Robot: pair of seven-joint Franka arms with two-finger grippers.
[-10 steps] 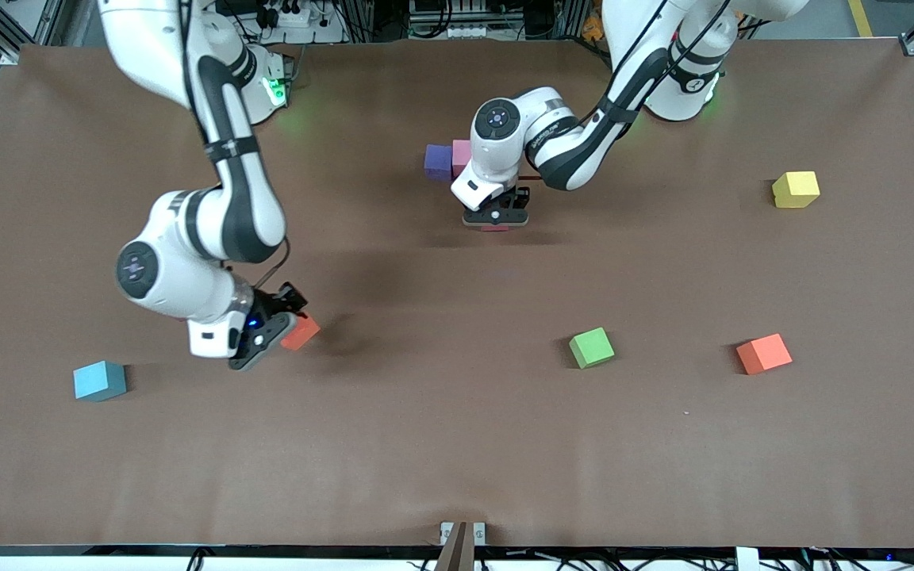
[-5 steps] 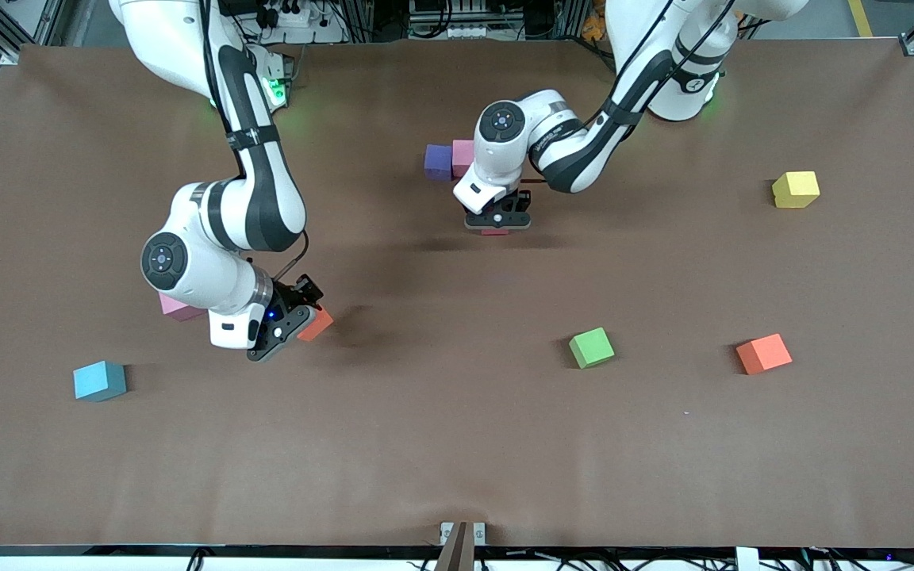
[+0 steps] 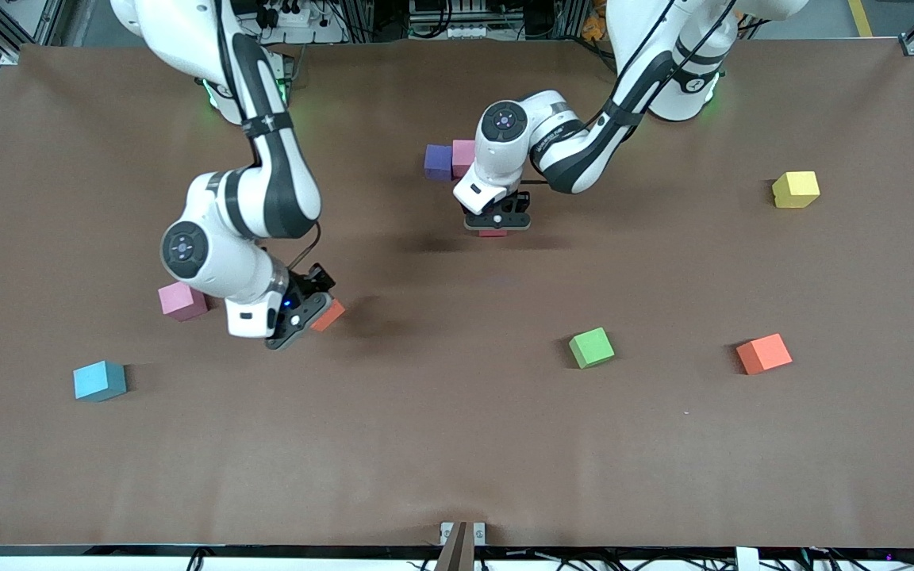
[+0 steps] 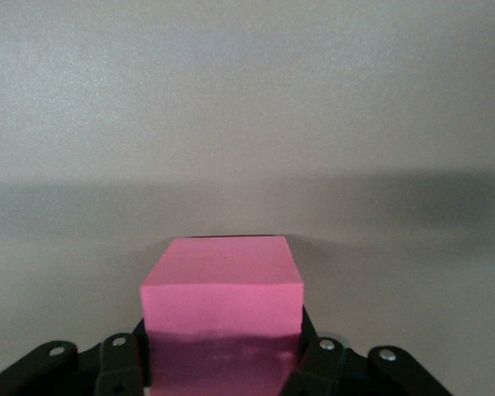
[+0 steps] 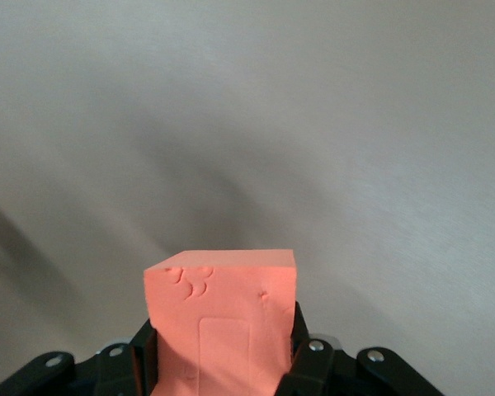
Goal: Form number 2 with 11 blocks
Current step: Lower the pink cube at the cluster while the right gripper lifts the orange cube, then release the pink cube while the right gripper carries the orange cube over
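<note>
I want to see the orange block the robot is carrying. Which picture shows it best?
The right wrist view: the orange block fills the middle, held in the right gripper. The front view shows only a corner of it poking out past the gripper. The left wrist view doesn't show it.

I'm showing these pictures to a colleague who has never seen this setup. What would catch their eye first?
Both arms carry a cube: the right gripper is shut on an orange block over bare table toward the right arm's end, and the left gripper is shut on a pink block, low beside the purple block and another pink block. Loose cubes lie scattered, including a green block and a yellow cube.
</note>
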